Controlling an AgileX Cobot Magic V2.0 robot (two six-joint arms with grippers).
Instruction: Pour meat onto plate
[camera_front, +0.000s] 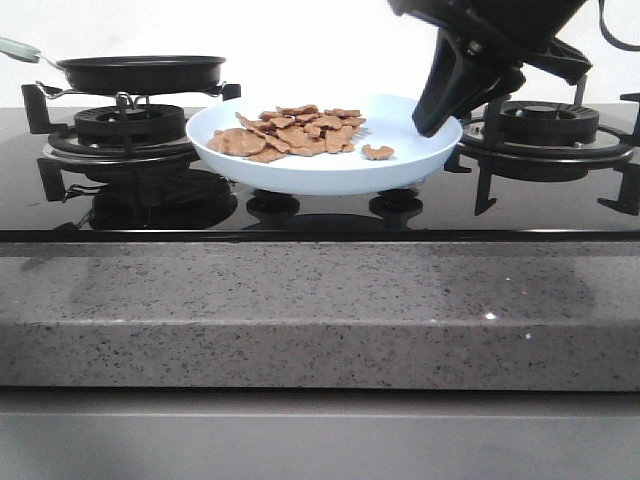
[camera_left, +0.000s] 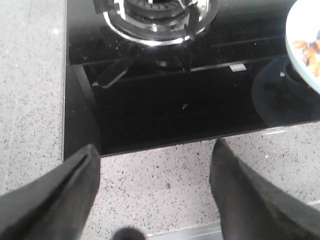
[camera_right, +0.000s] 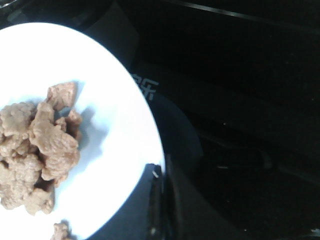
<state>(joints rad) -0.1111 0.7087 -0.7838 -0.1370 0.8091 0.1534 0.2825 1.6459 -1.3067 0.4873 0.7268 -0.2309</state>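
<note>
Meat (camera_front: 295, 131) lay heaped on the pale-blue plate (camera_front: 410, 120) at the hob's (camera_front: 320, 215) centre. Right gripper (camera_front: 432, 125) pinched the plate's right rim — closed on it. Left gripper (camera_left: 152, 200) hung spread, empty, over the hob's front edge.

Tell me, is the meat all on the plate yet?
Mostly done, it looks like. The meat lies heaped on the plate, and one piece sits apart. The pan rests on the left burner; its inside is hidden. The right hand is at the plate's rim, grip unclear. The left hand hangs open, empty. Little seems left.
</note>
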